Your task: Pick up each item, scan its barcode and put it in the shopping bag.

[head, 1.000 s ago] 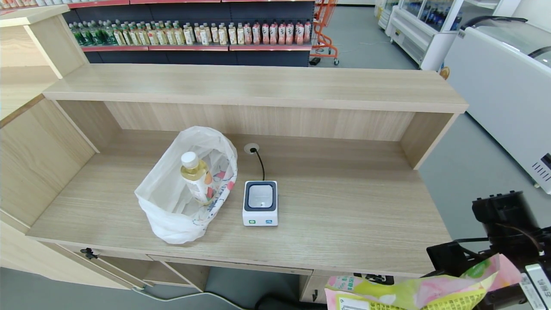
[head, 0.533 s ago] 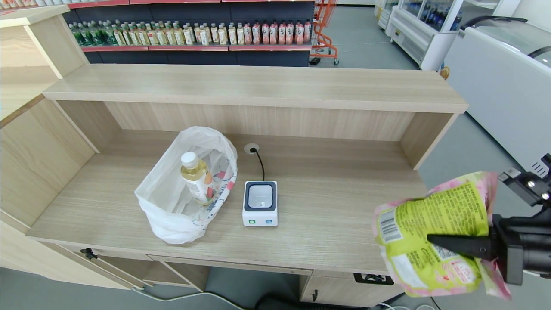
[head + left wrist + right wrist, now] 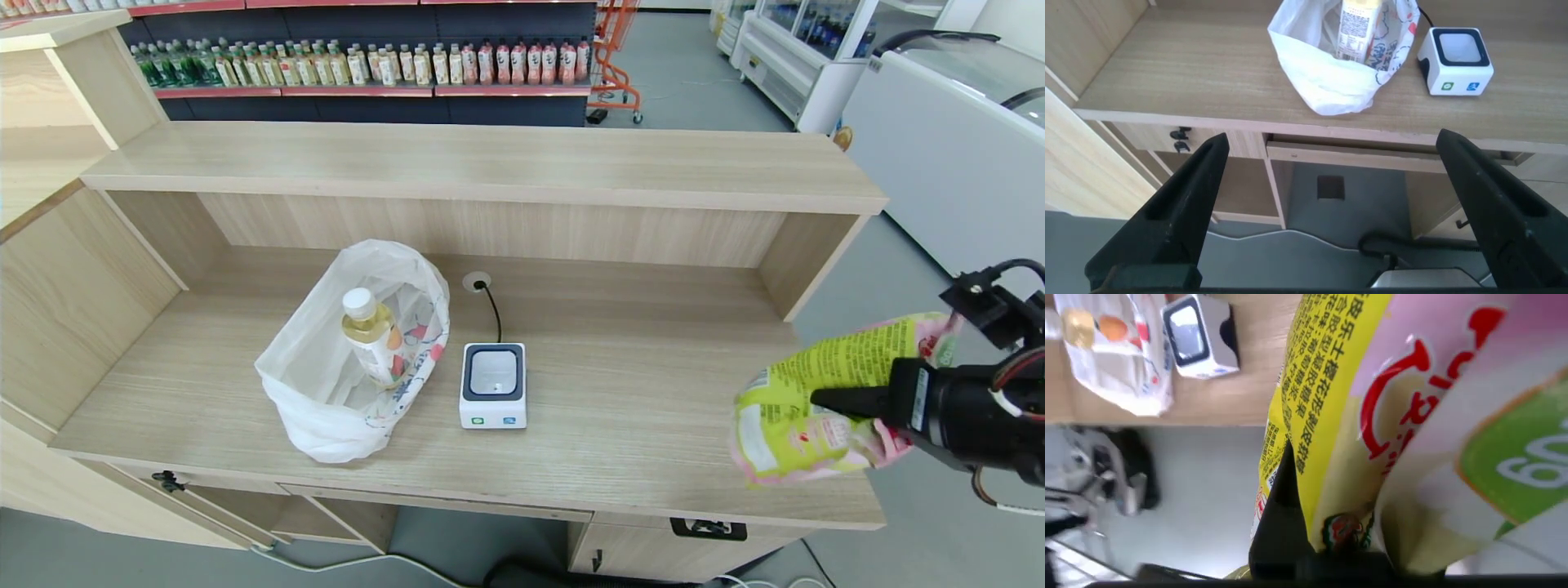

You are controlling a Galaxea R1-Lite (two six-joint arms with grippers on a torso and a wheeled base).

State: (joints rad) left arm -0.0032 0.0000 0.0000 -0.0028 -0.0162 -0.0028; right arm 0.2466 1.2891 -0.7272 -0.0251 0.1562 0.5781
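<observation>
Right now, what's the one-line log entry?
right gripper: shut on snack bag | bottle: in shopping bag | scanner: uncovered | left gripper: open

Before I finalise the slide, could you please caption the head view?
Right hand holds a snack bag at the counter's right end; scanner and shopping bag with a bottle sit leftward.

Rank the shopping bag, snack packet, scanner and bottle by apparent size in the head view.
1. shopping bag, largest.
2. snack packet, though it is likely nearer the camera, so inflated.
3. scanner and bottle look about alike; the bottle is partly hidden inside the bag, so I won't rank them.
</observation>
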